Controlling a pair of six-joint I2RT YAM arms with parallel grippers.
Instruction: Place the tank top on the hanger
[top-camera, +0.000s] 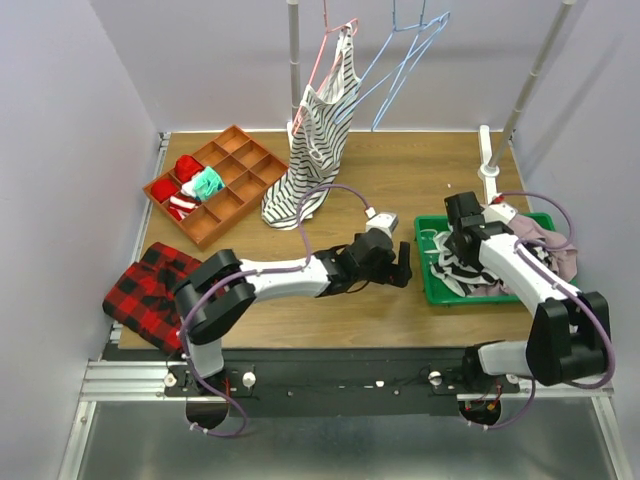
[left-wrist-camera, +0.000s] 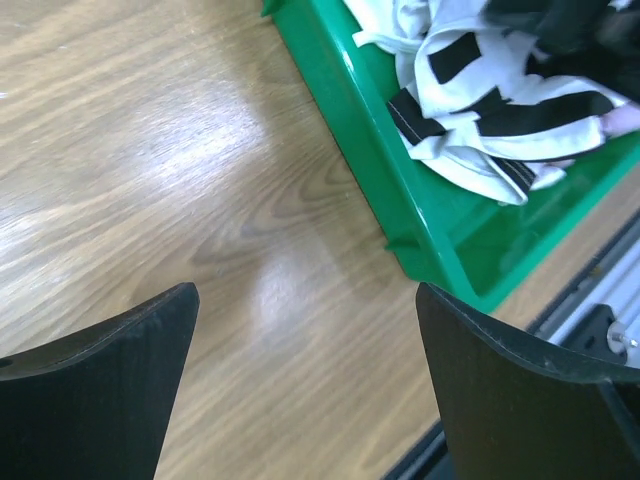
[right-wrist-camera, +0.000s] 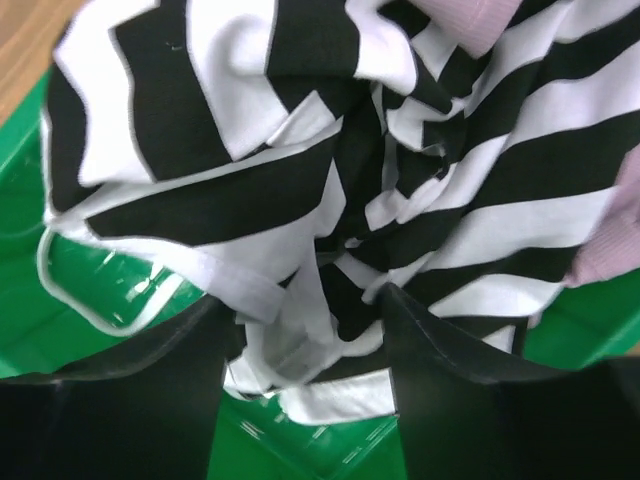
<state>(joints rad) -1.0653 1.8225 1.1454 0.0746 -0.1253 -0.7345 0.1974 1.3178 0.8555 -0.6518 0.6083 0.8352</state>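
The tank top (top-camera: 455, 272), with wide black and white stripes, lies bunched in the green bin (top-camera: 432, 292) at the right. My right gripper (top-camera: 458, 240) is down in the bin. In the right wrist view the gripper (right-wrist-camera: 310, 320) has its jaws drawn in on a bunch of the tank top (right-wrist-camera: 250, 120) and its white strap, with folds converging there. The light-blue hanger (top-camera: 405, 60) hangs bare on the rail at the back. My left gripper (top-camera: 403, 265) is open and empty just left of the bin, low over the wood (left-wrist-camera: 305, 330). The tank top (left-wrist-camera: 500, 100) also shows in the left wrist view.
A finer-striped top (top-camera: 320, 150) hangs on a pink hanger (top-camera: 335, 45) at the back. A mauve garment (top-camera: 545, 240) lies in the bin's right side. A brown divided tray (top-camera: 215, 185) stands back left, and a red plaid cloth (top-camera: 150, 290) lies front left. Rack poles (top-camera: 294, 60) stand behind.
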